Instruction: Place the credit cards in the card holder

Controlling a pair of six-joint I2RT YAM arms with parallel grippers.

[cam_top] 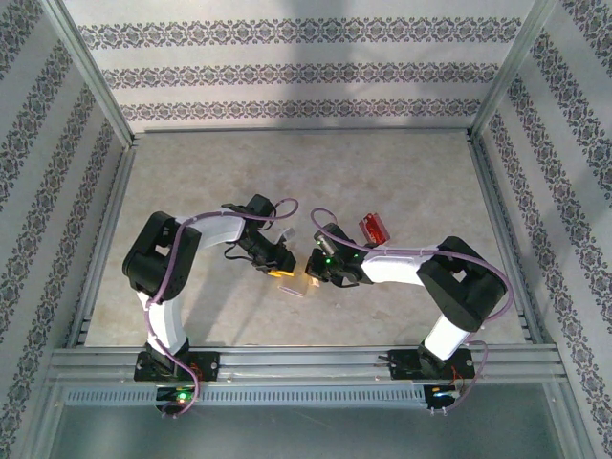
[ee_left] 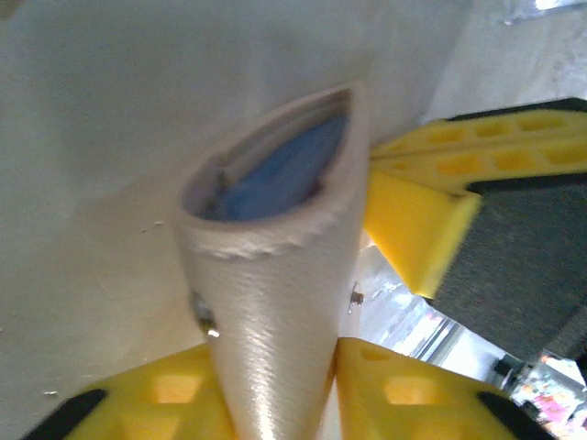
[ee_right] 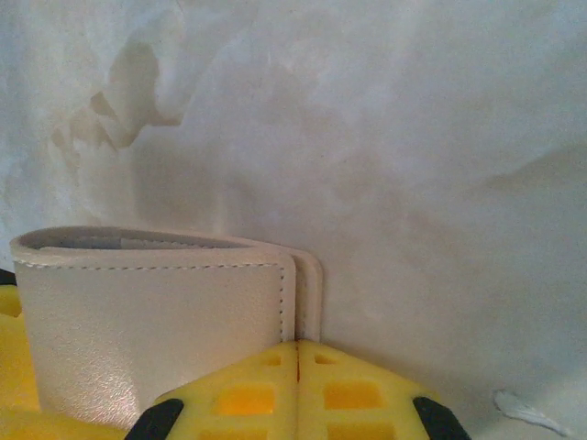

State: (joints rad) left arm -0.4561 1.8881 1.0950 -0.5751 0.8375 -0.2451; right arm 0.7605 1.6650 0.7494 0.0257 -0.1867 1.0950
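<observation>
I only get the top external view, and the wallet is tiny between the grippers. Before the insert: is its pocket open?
Observer: Yes. On the left wrist camera the card holder is gripped between the fingers of the left gripper, its pocket mouth gaping.
Operator: Anything in it?
Observer: There is something bluish inside; I cannot tell what.
Operator: And the other arm?
Observer: The right gripper is shut at the holder's loose edge.

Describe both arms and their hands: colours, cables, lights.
The left arm and right arm have white links between bulky black joints, with a purple cable looped along each. Green lights glow at the left base and right wrist. The left hand and right hand have chunky yellow fingers with moulded recesses and black patches.
</observation>
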